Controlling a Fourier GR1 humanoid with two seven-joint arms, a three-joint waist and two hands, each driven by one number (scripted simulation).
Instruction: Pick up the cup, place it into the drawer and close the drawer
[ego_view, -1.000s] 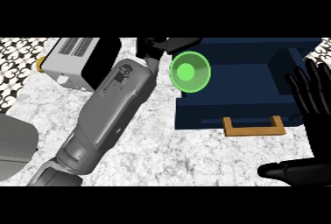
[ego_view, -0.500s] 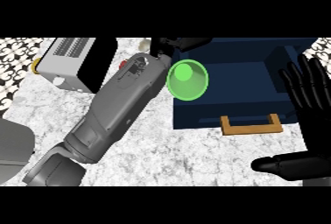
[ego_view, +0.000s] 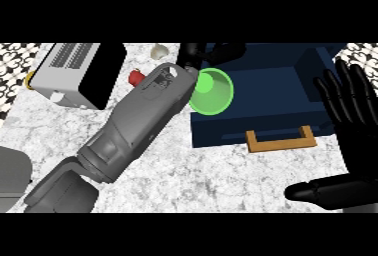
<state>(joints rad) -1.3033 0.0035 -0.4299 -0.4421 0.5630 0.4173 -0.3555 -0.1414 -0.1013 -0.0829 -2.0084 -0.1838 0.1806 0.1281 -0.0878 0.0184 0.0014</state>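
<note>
Left hand (ego_view: 201, 54) curls its fingers round the green cup (ego_view: 211, 91), held tilted over the left edge of the open navy drawer (ego_view: 273, 95); cup looks light, rigid, smooth, best gripped round the wall; right hand (ego_view: 353, 107) rests open, fingers spread.

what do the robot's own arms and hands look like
The left forearm is a glossy grey, rounded casing with moulded panels and a darker grey segment near the elbow. The left hand and right hand are plain black, with slim segmented fingers. No cables show, but the left forearm has dark markings near the wrist.
</note>
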